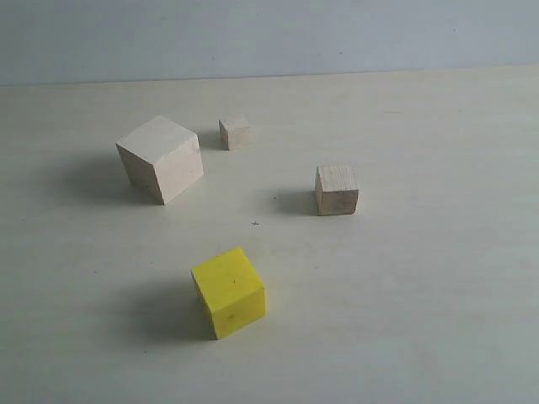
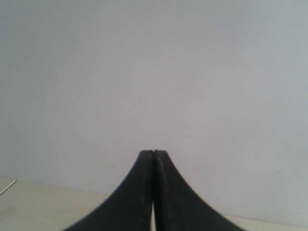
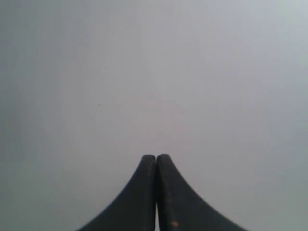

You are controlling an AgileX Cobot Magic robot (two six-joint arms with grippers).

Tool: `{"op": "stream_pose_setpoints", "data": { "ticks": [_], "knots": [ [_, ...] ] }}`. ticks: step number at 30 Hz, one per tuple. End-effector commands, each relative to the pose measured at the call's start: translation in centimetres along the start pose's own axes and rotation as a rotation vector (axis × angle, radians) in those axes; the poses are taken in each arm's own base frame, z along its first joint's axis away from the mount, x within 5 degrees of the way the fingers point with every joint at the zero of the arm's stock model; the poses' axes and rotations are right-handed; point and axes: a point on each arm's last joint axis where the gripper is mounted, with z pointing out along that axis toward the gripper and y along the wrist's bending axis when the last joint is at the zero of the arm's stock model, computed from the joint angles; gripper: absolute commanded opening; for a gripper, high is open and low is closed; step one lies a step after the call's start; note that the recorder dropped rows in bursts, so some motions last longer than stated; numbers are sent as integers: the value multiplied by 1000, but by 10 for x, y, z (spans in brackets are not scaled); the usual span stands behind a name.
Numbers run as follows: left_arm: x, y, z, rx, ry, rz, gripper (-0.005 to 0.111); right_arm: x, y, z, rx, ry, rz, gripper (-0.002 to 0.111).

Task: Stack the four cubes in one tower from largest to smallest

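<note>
Four cubes lie apart on the pale table (image 1: 421,320) in the exterior view. The largest pale wood cube (image 1: 160,158) sits at the back left. The smallest pale wood cube (image 1: 235,132) is just behind and right of it. A small pale wood cube (image 1: 337,189) rests right of centre. The bright yellow cube (image 1: 228,292) is nearest the front. No tower stands. Neither arm shows in the exterior view. My left gripper (image 2: 153,153) is shut on nothing, facing a blank wall. My right gripper (image 3: 156,157) is shut too, with nothing in it.
A pale grey wall (image 1: 269,34) rises behind the table's far edge. In the left wrist view a strip of table (image 2: 38,204) shows below the black fingers (image 2: 139,192).
</note>
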Motion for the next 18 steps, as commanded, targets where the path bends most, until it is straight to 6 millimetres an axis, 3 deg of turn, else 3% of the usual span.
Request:
{"op": "stream_pose_setpoints", "data": {
  "ticks": [1, 5, 10, 16, 18],
  "knots": [
    [-17, -9, 19, 59, 85, 13, 0, -1, 4, 8, -37, 61, 56, 0],
    [-19, -21, 38, 152, 153, 48, 0, 0, 10, 18, -106, 125, 73, 0],
    [-19, -41, 59, 275, 234, 78, 0, -16, 24, 36, -203, 180, 96, 0],
    [-14, -69, 89, 382, 378, 156, 0, -37, 49, 75, -297, 342, -51, 0],
    [-10, -77, 99, 408, 442, 218, 0, -33, 58, 92, -307, 442, -66, 0]
  ]
}}
